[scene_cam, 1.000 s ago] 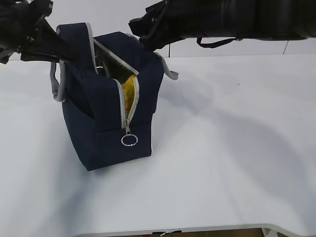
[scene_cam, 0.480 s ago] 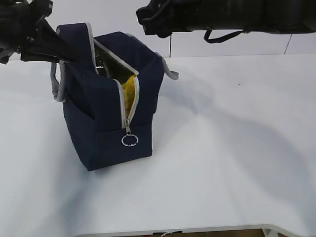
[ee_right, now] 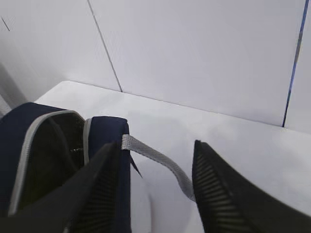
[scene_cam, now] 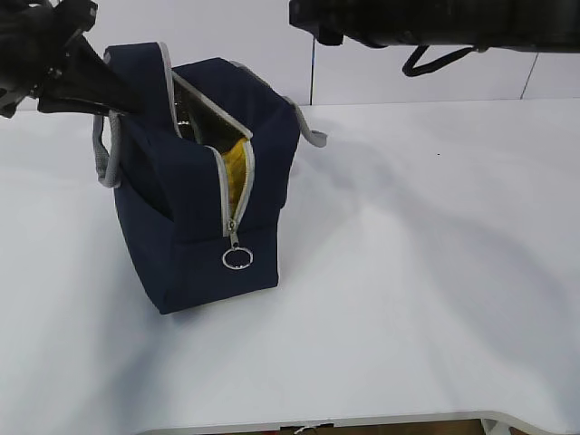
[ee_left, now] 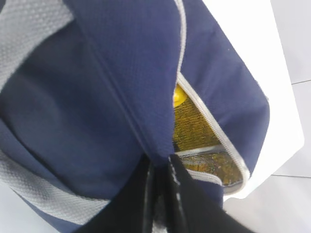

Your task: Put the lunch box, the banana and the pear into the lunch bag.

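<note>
The navy lunch bag (scene_cam: 195, 227) stands on the white table, its zipper open along the top and partway down the front end, with the ring pull (scene_cam: 236, 257) hanging. My left gripper (scene_cam: 122, 95) is shut on the bag's top flap, pinching the fabric (ee_left: 159, 160) and holding it up. Something yellow (scene_cam: 237, 168) shows inside through the opening, also in the left wrist view (ee_left: 179, 97); I cannot tell whether it is the banana or the pear. The lunch box is out of view. My right gripper (scene_cam: 313, 23) is open and empty, high above the bag's far handle (ee_right: 155, 160).
The bag's grey webbing handles hang at its left (scene_cam: 104, 159) and far right (scene_cam: 313, 136). The white table (scene_cam: 435, 254) stretches right of the bag, with its front edge (scene_cam: 362, 421) near the bottom. A white panelled wall (ee_right: 194, 58) stands behind.
My right arm has risen and drawn back to the right, away from the bag's opening. The left gripper and the bag have not moved.
</note>
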